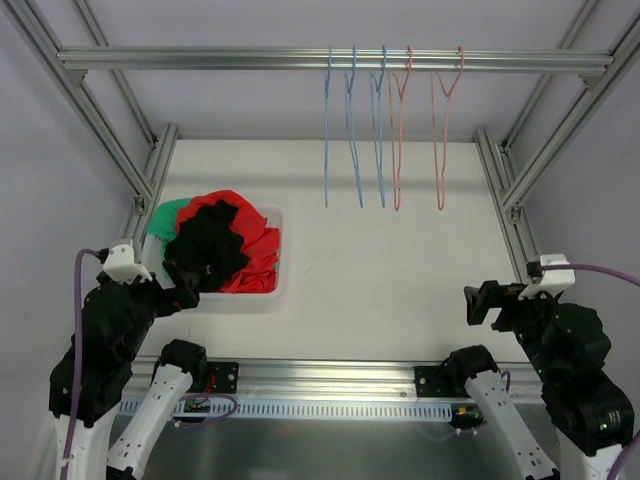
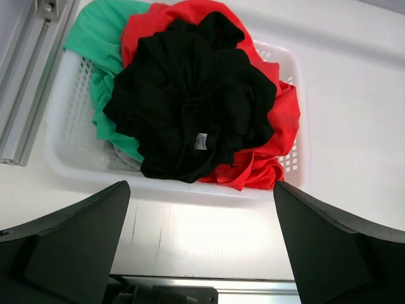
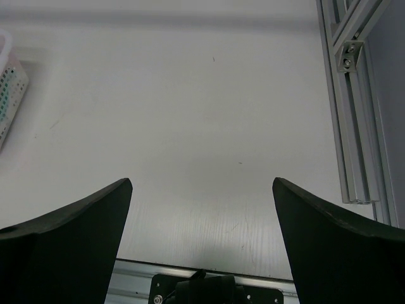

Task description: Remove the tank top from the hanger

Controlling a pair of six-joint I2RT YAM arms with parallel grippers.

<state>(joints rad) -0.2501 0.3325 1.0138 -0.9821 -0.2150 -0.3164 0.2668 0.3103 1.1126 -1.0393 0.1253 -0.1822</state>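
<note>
Top view: hangers [image 1: 395, 130] bare; we find the black tank top [image 1: 210, 245] heaped in the basket [image 1: 265, 290], left tool [image 1: 185, 283] at its near rim.
Left wrist: tool spread wide, empty; top looks soft, light; we would pinch a raised fold.
Right wrist: right tool [image 3: 202, 183] wide apart, empty, over the counter [image 3: 209, 95].

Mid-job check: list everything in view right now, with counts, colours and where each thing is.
rail: 1, silver, across the far end, overhead
blue hangers: 3, blue, on the rail, nothing on them
pink hangers: 2, pink, on the rail right of the blue ones, nothing on them
basket: 1, white, table's left side
black garment: 1, black, top of the heap in the basket
red garment: 1, red, under the black one
green garment: 1, green, basket's far-left corner
table: 1, white
left gripper: 1, black, open, by the basket's near edge
right gripper: 1, black, open, over the table's right side
</note>
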